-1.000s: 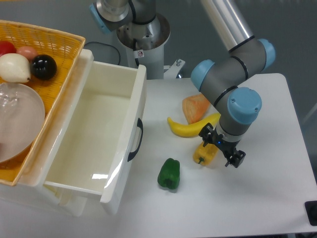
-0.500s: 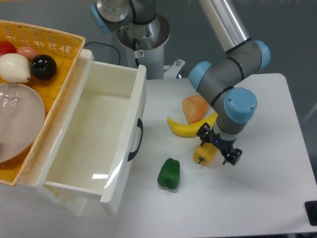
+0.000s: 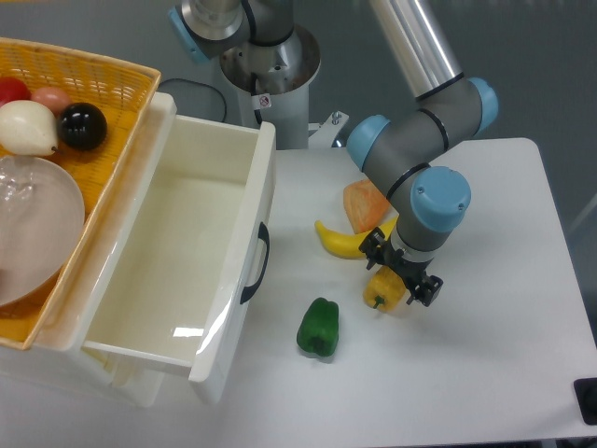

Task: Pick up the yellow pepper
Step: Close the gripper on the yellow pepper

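Observation:
The yellow pepper [image 3: 384, 293] lies on the white table [image 3: 485, 373], its short stem pointing toward the lower left. My gripper [image 3: 398, 271] hangs directly over it, with its black fingers spread on either side of the pepper's top. The jaws stand open and do not hold the pepper. The pepper's upper part is hidden behind the gripper.
A yellow banana [image 3: 350, 243] and an orange wedge [image 3: 366, 203] lie just behind the pepper. A dark green pepper [image 3: 318, 328] sits to the lower left. An open white drawer [image 3: 191, 252] and a woven basket [image 3: 84, 75] with produce stand at the left.
The arm has shifted left and slightly down, bringing the gripper from the pepper's right side to directly above it. The pepper has not moved.

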Robot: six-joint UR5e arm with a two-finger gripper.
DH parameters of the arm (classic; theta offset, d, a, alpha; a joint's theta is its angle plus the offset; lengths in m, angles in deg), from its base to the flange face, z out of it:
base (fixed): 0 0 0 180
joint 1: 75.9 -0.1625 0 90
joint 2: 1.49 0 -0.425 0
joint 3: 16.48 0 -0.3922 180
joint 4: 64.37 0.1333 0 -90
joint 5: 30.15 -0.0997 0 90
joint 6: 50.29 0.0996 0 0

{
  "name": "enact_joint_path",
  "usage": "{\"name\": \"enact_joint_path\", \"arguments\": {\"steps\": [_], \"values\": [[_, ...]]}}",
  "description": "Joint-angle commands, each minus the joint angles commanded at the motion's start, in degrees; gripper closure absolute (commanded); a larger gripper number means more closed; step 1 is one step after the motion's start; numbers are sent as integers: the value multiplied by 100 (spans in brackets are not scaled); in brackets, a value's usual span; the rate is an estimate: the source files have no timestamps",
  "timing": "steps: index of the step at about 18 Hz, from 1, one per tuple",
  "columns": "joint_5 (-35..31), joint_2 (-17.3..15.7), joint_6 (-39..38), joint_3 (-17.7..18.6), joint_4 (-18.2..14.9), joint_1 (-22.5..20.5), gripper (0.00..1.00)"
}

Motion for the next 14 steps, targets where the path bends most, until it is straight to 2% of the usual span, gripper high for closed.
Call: {"name": "enact_joint_path", "arguments": {"steps": [2,3,6,9,11,12,14], "values": [[-26,26,0,-61,-9,0,1],[-26,35,9,-62,-9,0,12],[-26,61,26,-70,-9,0,19],[-26,70,9,-131,-17,-9,45],[-26,70,-18,-184,-35,-9,68],[-26,62,0,-211,-53,-9,75],[-35,62,-18,-220,-62,9,79]]}}
